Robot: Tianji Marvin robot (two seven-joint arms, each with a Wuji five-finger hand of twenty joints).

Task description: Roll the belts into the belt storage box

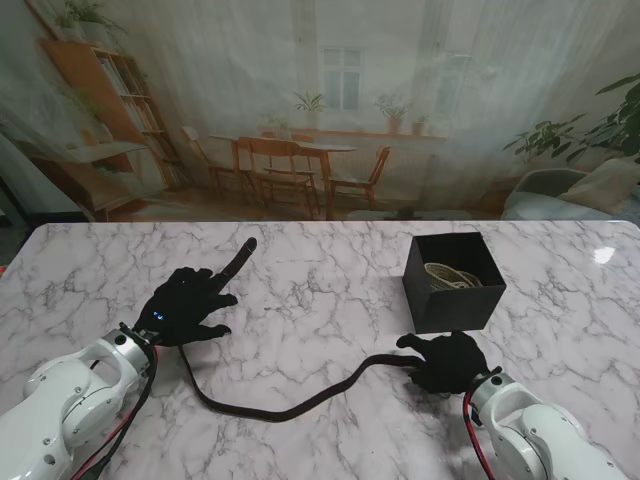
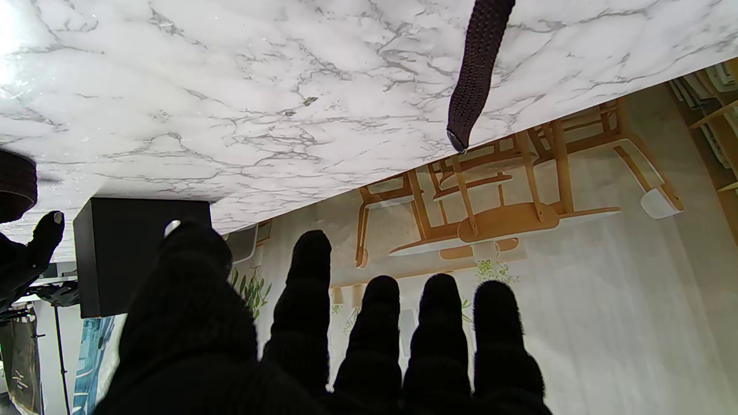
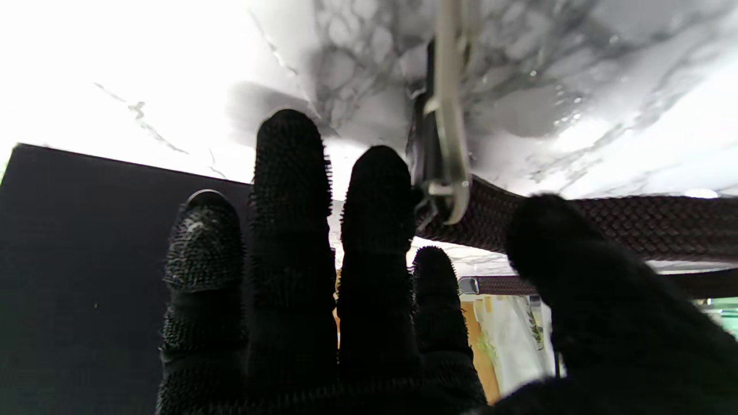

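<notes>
Dark woven belt [image 1: 290, 405] strung across marble counter [image 1: 320, 290]. Left hand [image 1: 185, 305] hovers over tail end, fingers spread. Right hand [image 1: 445, 362] rests on buckle end, grip unclear. Black storage box [image 1: 455, 280] just beyond, 1 pale belt [image 1: 452, 276] coiled inside.

A staged test room dressed up as a home. The marble-patterned table [image 1: 320, 290] stands in front of a printed backdrop [image 1: 330, 110] showing a dining table, wooden chairs, a bookshelf, potted plants and a curtained window. Beyond the left hand's fingertips, past the table edge, the same picture hangs flat like a curtain, with a light stand [image 2: 57, 346] beside it.
</notes>
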